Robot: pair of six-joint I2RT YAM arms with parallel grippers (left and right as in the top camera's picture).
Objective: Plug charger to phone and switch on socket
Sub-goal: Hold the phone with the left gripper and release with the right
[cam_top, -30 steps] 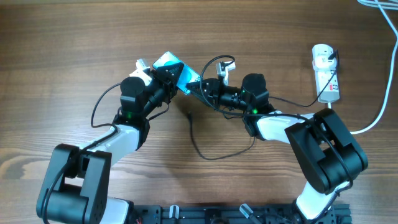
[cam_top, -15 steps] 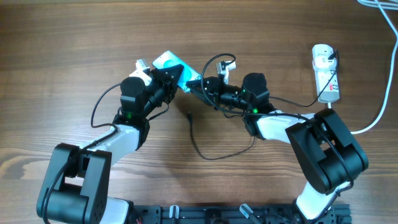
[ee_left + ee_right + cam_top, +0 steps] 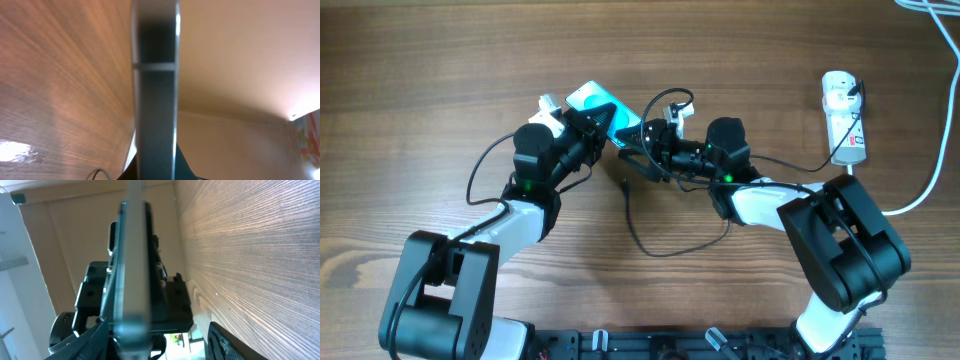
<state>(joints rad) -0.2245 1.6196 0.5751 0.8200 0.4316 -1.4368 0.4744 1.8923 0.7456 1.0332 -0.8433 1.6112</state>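
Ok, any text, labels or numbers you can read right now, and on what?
Nothing can be read in any view.
Socket, label: grey with a red mark, too small to read.
Phone: teal screen, no legible text; the wrist views show only its edge.

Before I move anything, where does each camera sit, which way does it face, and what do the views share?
Overhead: above the brown wooden table, looking straight down; left arm and right arm meet at the white-framed teal-screened smartphone.
Left wrist: on the left arm, looking along the smartphone's edge; own jaws hardly show.
Right wrist: on the right arm, facing the smartphone's edge and left arm; jaw tips at the bottom.
Shared: every view shows smartphone and table.
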